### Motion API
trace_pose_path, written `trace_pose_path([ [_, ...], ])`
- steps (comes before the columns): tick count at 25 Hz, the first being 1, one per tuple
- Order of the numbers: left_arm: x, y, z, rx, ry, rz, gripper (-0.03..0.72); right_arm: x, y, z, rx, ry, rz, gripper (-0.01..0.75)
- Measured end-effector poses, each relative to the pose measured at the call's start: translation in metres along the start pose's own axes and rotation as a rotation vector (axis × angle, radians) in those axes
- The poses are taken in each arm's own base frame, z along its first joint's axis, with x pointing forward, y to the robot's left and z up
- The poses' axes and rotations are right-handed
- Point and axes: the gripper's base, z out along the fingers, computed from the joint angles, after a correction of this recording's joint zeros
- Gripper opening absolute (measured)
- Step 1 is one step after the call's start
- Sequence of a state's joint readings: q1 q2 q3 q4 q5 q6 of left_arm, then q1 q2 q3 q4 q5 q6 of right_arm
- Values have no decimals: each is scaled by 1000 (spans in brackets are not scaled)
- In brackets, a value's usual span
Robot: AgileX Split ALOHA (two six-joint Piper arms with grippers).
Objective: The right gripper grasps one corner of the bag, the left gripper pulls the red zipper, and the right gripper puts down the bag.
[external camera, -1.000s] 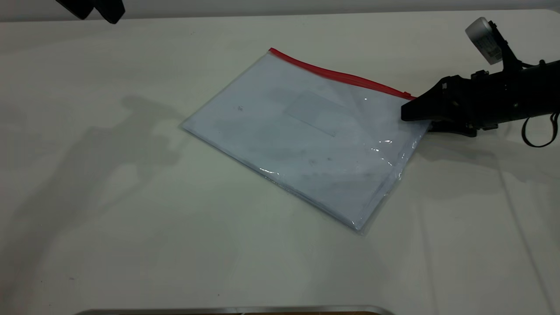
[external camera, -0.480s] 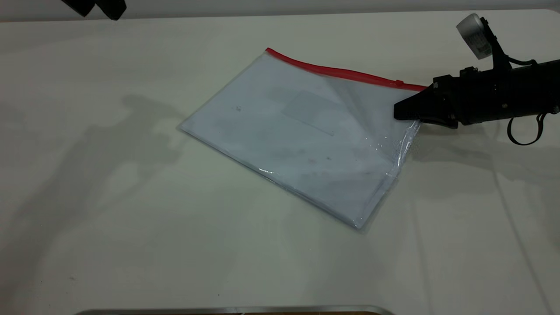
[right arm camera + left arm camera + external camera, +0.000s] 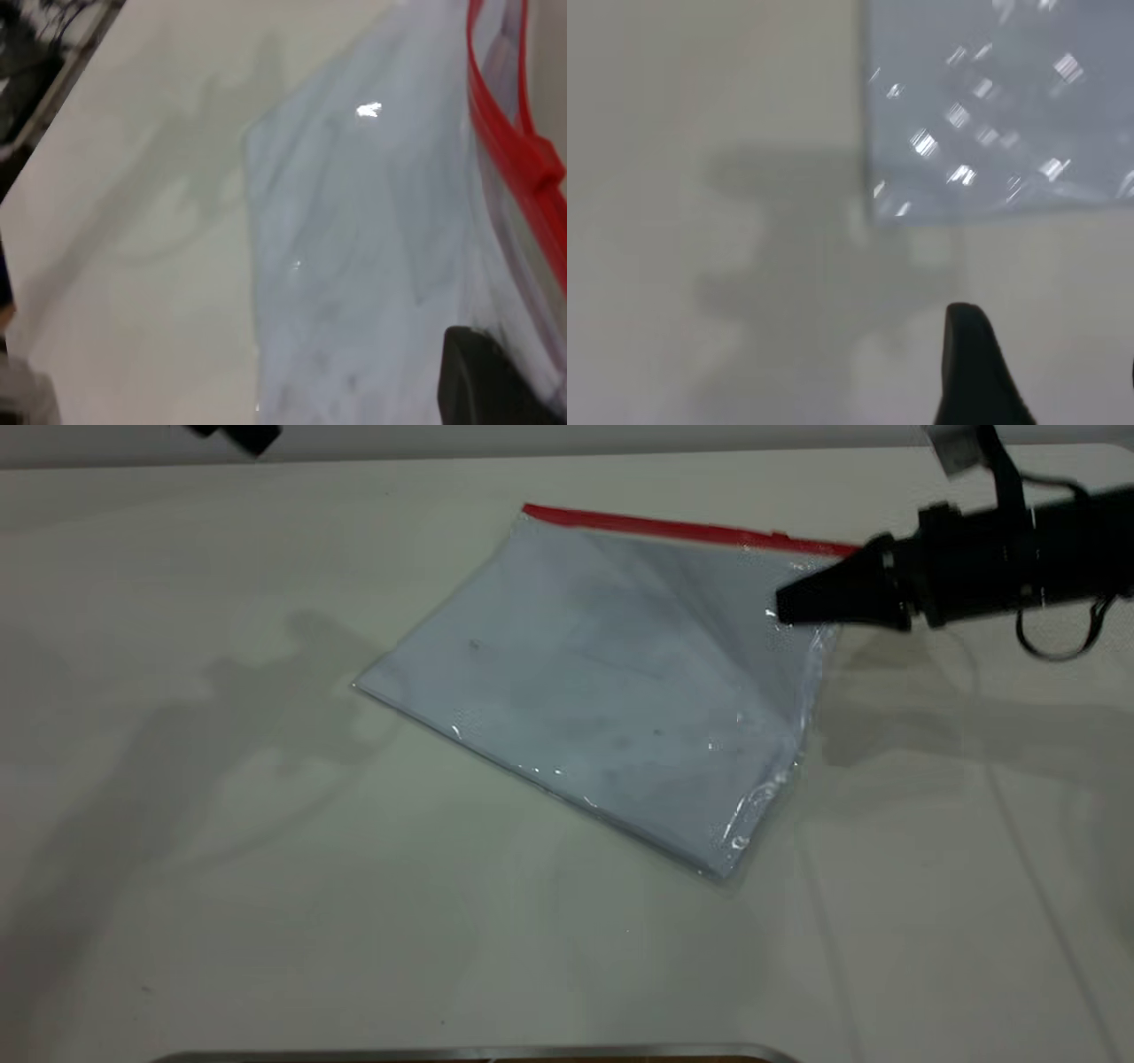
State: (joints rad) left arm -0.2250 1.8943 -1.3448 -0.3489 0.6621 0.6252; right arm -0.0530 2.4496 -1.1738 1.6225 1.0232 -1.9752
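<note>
Right pincer [image 3: 784,607] clamped on bag [image 3: 611,682] corner [image 3: 819,567] by red zipper [image 3: 673,529], lifted off worktop [image 3: 266,868]; left pincer [image 3: 244,436] mostly cropped, open.

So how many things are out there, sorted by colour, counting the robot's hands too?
Black: 2, the left hand and the right hand
Clear: 1, the bag
Red: 1, the red zipper on the bag's edge
White: 1, the table
Total: 5
</note>
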Motion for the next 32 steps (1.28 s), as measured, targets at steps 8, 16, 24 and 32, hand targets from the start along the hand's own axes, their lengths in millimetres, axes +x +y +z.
trace_pose_path([
  [8,-28,-16,27,212,-98,243,482,-37,47,11,42,127,-269,34],
  [16,-55,-47,50,358,-109,592,482,-44,91,42,-11,179,-444,34],
  [24,-60,-66,57,451,-77,729,482,-37,116,52,-197,211,-502,34],
  [32,-57,-76,56,508,-60,815,482,-35,122,51,-265,219,-514,34],
])
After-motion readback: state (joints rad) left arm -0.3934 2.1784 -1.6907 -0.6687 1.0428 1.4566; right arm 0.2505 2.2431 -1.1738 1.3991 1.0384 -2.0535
